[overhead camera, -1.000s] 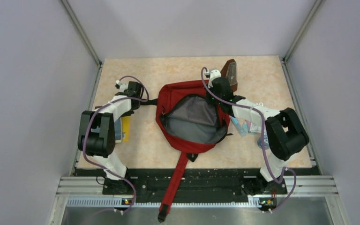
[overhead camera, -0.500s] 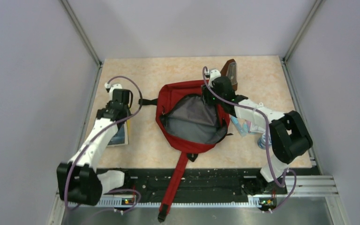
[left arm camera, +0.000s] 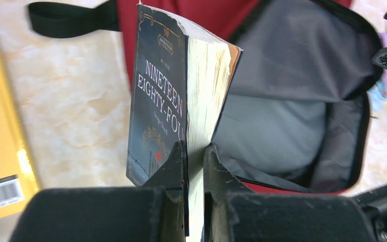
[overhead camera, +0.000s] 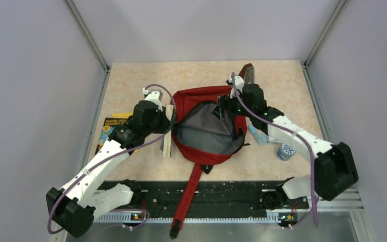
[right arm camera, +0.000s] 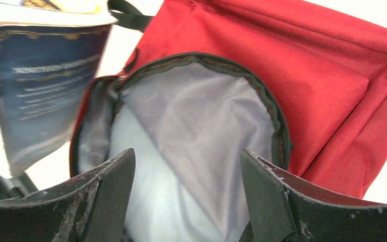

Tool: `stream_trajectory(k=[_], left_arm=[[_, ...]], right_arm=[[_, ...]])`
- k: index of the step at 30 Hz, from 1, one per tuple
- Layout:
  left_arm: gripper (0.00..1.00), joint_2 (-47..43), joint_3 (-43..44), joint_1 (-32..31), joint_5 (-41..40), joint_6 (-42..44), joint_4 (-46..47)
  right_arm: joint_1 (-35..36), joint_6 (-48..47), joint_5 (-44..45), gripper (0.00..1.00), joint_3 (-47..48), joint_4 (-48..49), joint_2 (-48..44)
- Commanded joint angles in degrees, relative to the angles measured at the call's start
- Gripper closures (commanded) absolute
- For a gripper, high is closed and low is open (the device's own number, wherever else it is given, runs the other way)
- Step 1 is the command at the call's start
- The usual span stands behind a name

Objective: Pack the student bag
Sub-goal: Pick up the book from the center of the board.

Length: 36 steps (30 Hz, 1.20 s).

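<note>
The table (overhead camera: 282, 91) is a pale, marbled beige sheet, closed in by plain grey-lilac walls (overhead camera: 30, 101) with metal posts in the far corners. A black base plate (overhead camera: 232, 194) runs along the near edge.

The student bag (overhead camera: 186, 98) lies in the middle of the table, unzipped, with its grey lining open to the top camera. Its long red strap (overhead camera: 189, 191) trails from the bag's near end across the base plate.

The left arm (overhead camera: 95, 169) stretches from its base toward the bag's left side. The left gripper (left arm camera: 194, 151) is clamped narrow on the lower edge of a paperback (left arm camera: 158, 96), a dark blue copy of Nineteen Eighty-Four. It holds the paperback up on edge just beside the bag's left rim, pages facing up. A yellow book (overhead camera: 112, 128) lies flat on the table further left of the bag, apart from it.

The right arm (overhead camera: 292, 133) reaches in from the bag's right, elbow low, wrist at the far right part of the rim. The right gripper (right arm camera: 186, 154) has its fingers spread wide above the opening (nothing shows between them but lining).

A bottle (overhead camera: 284, 151) lies to the right of the bag. A brown object (overhead camera: 247, 74) stands just beyond the bag's far right corner.
</note>
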Motion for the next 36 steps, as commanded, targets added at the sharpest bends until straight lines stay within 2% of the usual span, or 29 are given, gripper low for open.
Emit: stream_trajectory(k=[1,4,8,13,19,25,33,36], left_arm=[[1.00,-0.95,4.52,-5.13,0.89,-2.90,9.72],[1.00,0.06,4.47,-8.49,2.68,-0.94,12.98],[1.00,3.25,4.37,-13.06,4.41,3.71,14.73],[1.00,7.99,3.86,-19.80,3.90,6.84,17.48],[1.00,11.81,2.18,-24.63,6.66,7.54,23.08],[1.00,15.82,1.90,-27.45,8.31,9.21,24.12],[1.00,18.87,2.60,-31.26,5.66,10.83,24.91],[1.00,19.40,2.95,-32.72,1.32,11.49,25.12]], right_arm=[[-0.38,5.73,-5.05,0.24,-3.27,2.56,-10.20],[-0.38,12.11,-4.20,0.22,-7.04,6.15,-15.04],[-0.38,26.27,-2.54,0.22,-13.53,13.05,-20.06],[-0.03,37.51,-5.47,0.15,-18.94,19.44,-21.73],[2.26,38.04,-3.36,0.10,-20.12,16.29,-20.32],[4.65,38.83,-4.71,0.06,-21.52,15.59,-16.59],[7.65,38.23,-3.40,0.05,-22.71,13.77,-14.76],[7.71,38.57,-2.81,0.06,-24.26,13.17,-14.95]])
